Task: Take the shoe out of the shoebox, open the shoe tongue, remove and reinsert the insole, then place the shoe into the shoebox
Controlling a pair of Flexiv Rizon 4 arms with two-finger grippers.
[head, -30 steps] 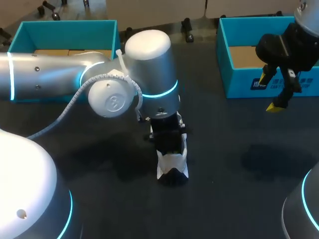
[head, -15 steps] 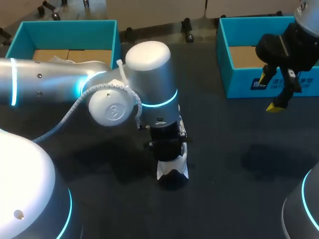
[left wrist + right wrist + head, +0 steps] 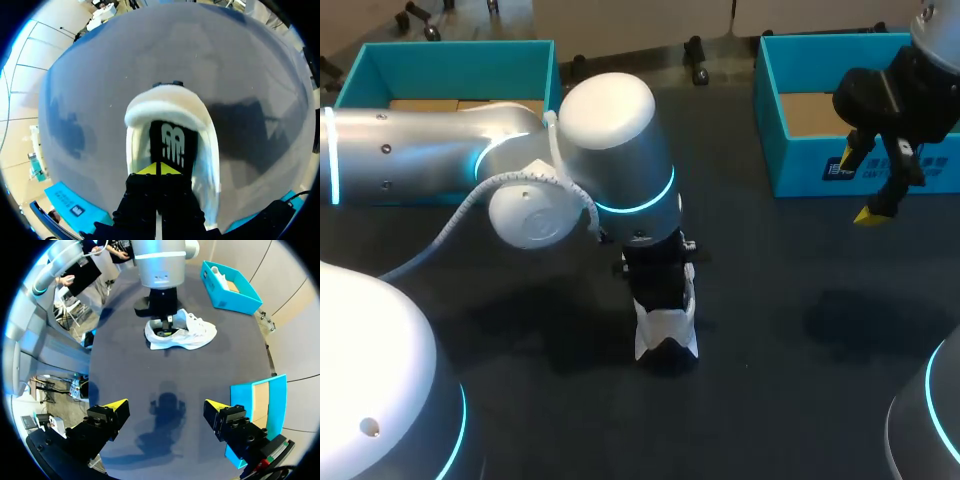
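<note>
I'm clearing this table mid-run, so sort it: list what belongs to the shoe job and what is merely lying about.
In the job:
white shoe
black insole
left gripper, down inside the shoe
right gripper, hovering, fingers open
one teal shoebox

Lying about:
perhaps the other box. Whether the left shoebox or the right shoebox is spare, I cannot tell.

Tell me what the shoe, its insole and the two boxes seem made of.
The shoe: white, matte, probably textile with a padded collar. The insole: black, matte, perhaps foam under cloth. The left box and right box: teal-coated cardboard, since the floors inside look raw brown.
</note>
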